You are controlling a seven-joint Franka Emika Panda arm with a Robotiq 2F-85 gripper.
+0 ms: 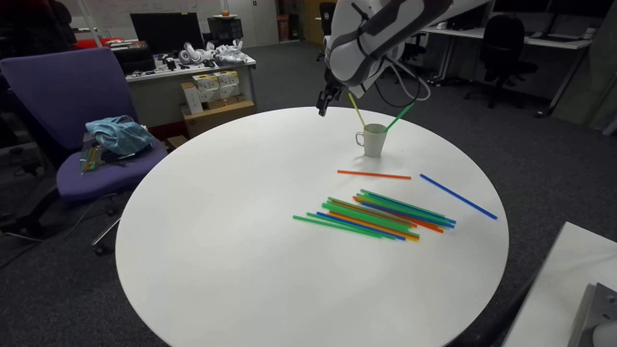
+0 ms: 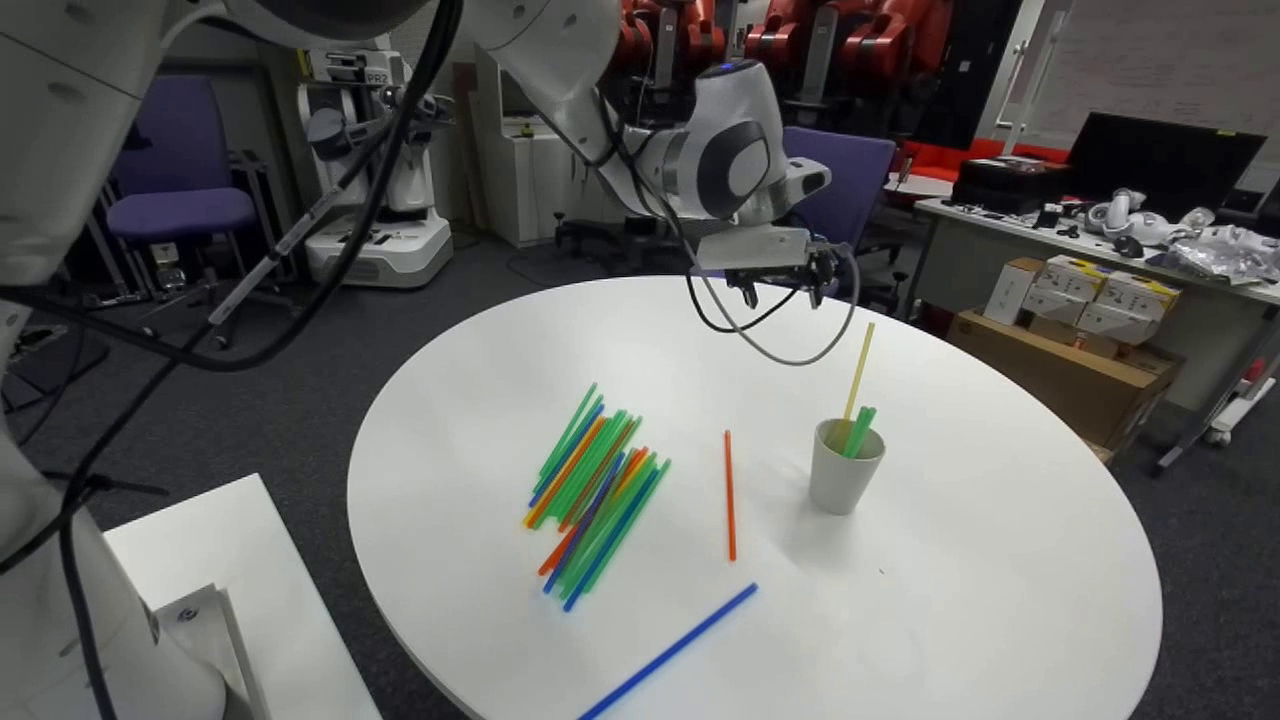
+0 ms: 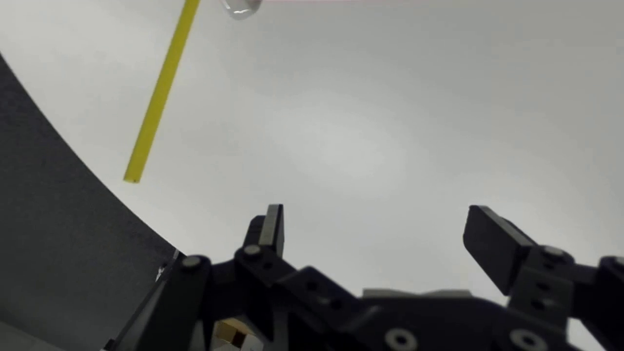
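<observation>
Straws [image 2: 594,502] lie flat at left in an exterior view, roughly parallel in a loose pile, probably so that they stop each other from rolling. Next come a blue straw [image 2: 670,652] and a red straw [image 2: 730,495], each lying apart. The gripper [image 2: 783,298] hangs above the table [image 2: 980,620], fingers spread wide around nothing. Rightmost, the upright mug [image 2: 838,488] holds a yellow straw [image 2: 859,371] and green straws [image 2: 858,435], seemingly propped by its rim. The mug's handle [image 1: 357,139] shows in an exterior view. Of the straws, the wrist view catches just the yellow one, but shows plainly the gap between the fingers.
</observation>
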